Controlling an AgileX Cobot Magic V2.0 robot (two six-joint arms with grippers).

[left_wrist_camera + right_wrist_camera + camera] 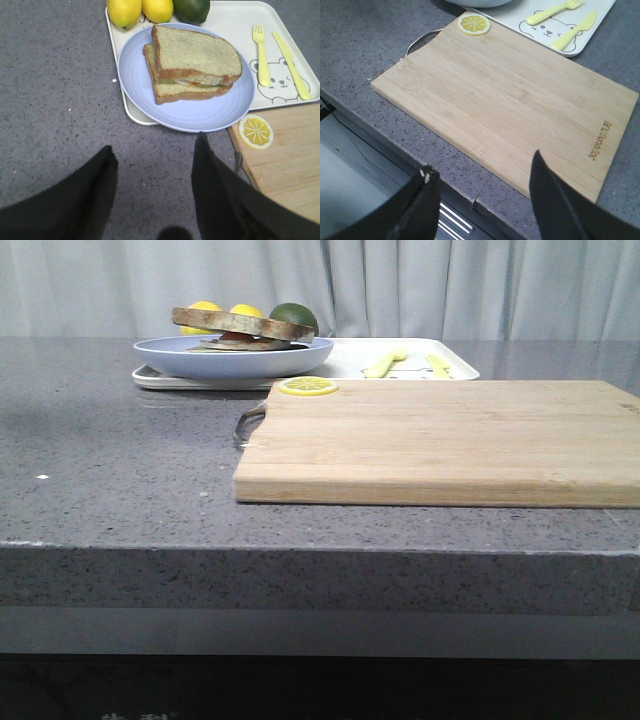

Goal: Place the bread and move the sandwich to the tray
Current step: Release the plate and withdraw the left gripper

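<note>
Sitting on the tray [230, 15]: pale-blue plate [145, 85] with the sandwich [192, 65] on it. The plate overhangs the tray's near edge and its end toward the bare desk [55, 100]. Bread [195, 50] is the top slice, lying on the lower slice with white and orange filling showing between them at the crust edge. In the front view the bread [240, 323] reads as a flat brown-crusted slab above the plate rim [180, 355].

Also on the tray: two lemons [125, 10] and a lime [192, 7] at the far edge behind the plate; a yellow fork [261, 52] and yellow knife [292, 65] side by side on the bear print, the fork close to the plate.

Wooden cutting board [440, 440] is on the desk just in front of the tray, metal handle at its left end. A lemon slice [307, 386] lies on its far left corner, near the plate rim.

Left gripper [152, 195]: jaws apart, nothing between them, hovering over bare desk just short of the plate, not touching it.

Right gripper [482, 200]: jaws apart, nothing held, above the near desk edge at the board's [510, 100] near side. Neither arm shows in the front view.
</note>
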